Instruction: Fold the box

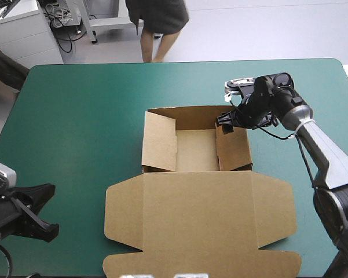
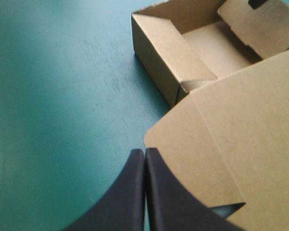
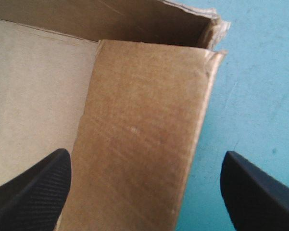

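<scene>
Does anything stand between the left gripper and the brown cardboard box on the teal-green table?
Nothing visible does. Only bare teal-green table cover lies between the shut left gripper and the flat lid of the brown cardboard box. The open right gripper straddles the box's right wall.

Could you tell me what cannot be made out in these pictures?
High view: fingertips of the right gripper, hidden by its own wrist; contact with the box unclear.
Left wrist view: the tray's right wall, cut off by the frame.
Right wrist view: the lid, outside the frame.
</scene>
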Controlling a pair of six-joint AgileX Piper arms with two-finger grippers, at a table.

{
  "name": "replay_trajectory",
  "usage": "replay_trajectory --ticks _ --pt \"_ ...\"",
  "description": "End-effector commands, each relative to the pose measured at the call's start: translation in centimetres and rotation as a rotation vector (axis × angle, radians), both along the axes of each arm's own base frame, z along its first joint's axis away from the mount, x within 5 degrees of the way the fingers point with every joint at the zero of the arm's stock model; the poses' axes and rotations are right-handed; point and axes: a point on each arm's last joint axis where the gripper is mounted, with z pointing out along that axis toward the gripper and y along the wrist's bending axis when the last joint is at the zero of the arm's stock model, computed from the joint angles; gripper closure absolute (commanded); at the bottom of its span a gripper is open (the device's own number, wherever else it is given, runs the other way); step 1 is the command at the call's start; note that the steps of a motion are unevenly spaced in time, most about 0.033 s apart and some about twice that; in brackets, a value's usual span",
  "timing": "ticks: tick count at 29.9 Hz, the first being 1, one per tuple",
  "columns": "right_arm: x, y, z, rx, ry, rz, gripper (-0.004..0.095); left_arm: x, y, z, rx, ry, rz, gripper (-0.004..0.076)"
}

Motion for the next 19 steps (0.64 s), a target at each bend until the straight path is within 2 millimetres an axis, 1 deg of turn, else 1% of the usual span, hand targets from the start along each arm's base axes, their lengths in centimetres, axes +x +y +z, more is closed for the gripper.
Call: replay_trajectory --ticks 1,3,6,9,11,12,13,15,16,19 --pt "0.7 -0.8 1.0 0.019 -0.059 -0.018 0.013 0.4 -0.3 -2.2 0.05 0.098 -0.005 0.0756" --pt "1.0 -0.9 0.5 0.017 -0.044 -0.026 0.013 0.8 -0.5 -3.4 0.07 0.139 -0.002 0.0756" --pt "1.4 -1.3 -0.2 0.012 -0.028 -0.038 0.0183 1.2 -0.8 -5.2 0.102 0.195 -0.002 0.0756" --pt "1.7 -1.6 -0.4 0.011 -0.03 -0.048 0.0353 1.6 -0.9 -6.7 0.13 0.219 0.0 0.0756" --pt "1.9 -1.7 -0.5 0.013 -0.036 -0.05 0.0557 2.0 -1.0 -7.6 0.141 0.224 0.003 0.0756" --pt "1.9 -1.8 -0.5 0.013 -0.038 -0.053 0.0634 2.1 -1.1 -7.9 0.145 0.224 0.004 0.0756" --pt "2.0 -1.7 -0.5 0.015 -0.045 -0.054 0.0749 2.3 -1.2 -8.4 0.146 0.222 0.004 0.0756" --pt "2.0 -1.8 -0.4 0.011 -0.057 -0.049 0.0907 2.6 -1.2 -9.0 0.155 0.215 0.007 0.0756" --pt "2.1 -1.8 -0.4 0.009 -0.066 -0.05 0.0925 2.8 -1.2 -9.3 0.163 0.208 0.011 0.0756" --pt "2.4 -1.8 -0.3 0.008 -0.094 -0.051 0.0931 3.1 -1.3 -10.5 0.184 0.219 0.016 0.0756"
